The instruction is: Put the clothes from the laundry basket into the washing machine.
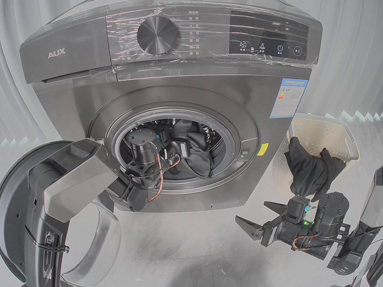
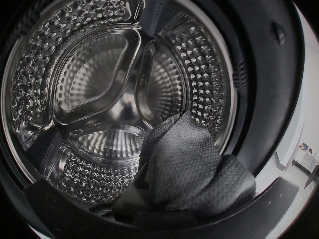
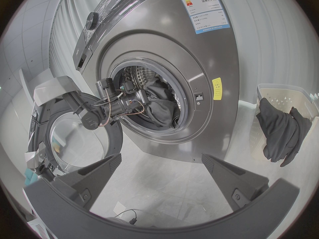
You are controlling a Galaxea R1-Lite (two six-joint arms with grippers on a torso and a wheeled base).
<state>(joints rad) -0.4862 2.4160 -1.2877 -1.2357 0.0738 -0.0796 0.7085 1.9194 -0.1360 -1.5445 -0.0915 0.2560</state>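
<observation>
While my left hand [image 1: 180, 150] sits in the washing machine [image 1: 255, 100] mouth against a dark garment [image 1: 196, 158] lying over the drum lip, its grip most likely closed on the cloth, my right hand [image 1: 257, 216] hangs wide open and empty near the laundry basket [image 1: 339, 136], a second dark garment [image 1: 311, 172] draped over its rim.

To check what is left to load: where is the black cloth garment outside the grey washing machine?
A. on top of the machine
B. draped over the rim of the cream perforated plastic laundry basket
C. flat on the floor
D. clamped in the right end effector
B: the black cloth garment hangs over the rim of the cream perforated plastic laundry basket.
</observation>
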